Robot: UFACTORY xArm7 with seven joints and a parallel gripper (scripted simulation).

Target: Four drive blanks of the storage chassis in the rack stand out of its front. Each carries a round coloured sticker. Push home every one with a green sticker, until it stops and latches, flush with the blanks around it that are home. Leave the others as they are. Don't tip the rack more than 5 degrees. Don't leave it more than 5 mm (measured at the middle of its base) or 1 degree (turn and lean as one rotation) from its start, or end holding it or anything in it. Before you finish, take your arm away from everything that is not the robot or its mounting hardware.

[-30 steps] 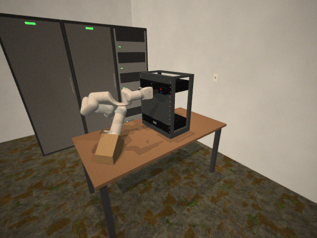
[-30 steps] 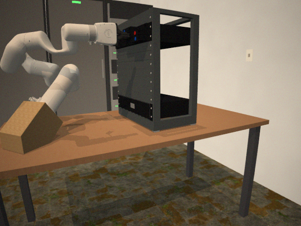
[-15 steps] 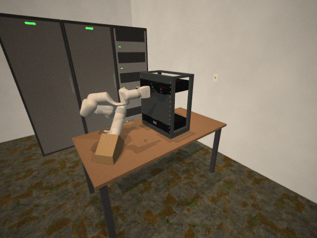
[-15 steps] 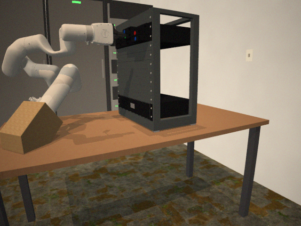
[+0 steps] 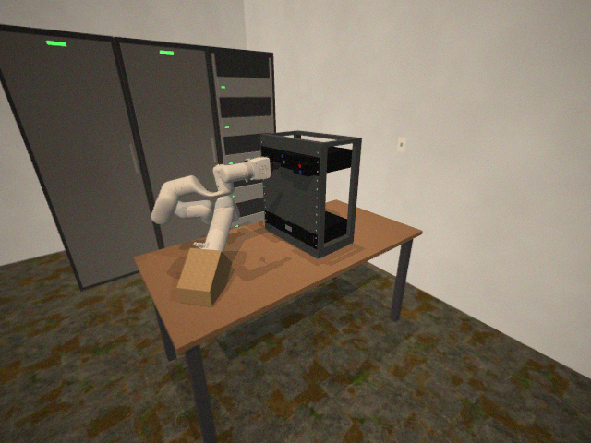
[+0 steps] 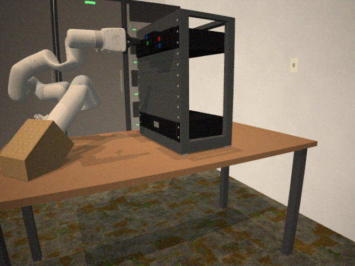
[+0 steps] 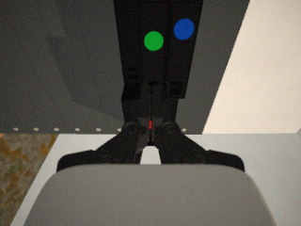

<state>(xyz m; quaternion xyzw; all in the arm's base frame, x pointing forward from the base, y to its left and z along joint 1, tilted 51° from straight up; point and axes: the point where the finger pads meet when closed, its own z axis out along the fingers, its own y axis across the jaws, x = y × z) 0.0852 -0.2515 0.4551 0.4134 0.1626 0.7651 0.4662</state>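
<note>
Wrist view shows you the black fingers pressed together, holding nothing, aimed at the black drive blank with the round green sticker point(image 7: 153, 40). Note the blue-stickered blank point(image 7: 183, 29) just beside it in the dark grey rack point(image 6: 183, 86) on the brown bench point(image 6: 258, 143).

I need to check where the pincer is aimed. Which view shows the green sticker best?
The wrist view: the green sticker appears large, directly ahead of the shut pincer. The top and exterior views show it as a small dot on the chassis front.

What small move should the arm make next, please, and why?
Probably a slow, straight push forward. The shut, empty tool is lined up with the blank that carries the green sticker, with the blue sticker beside it, so going straight should spare that neighbour and the rack.
</note>
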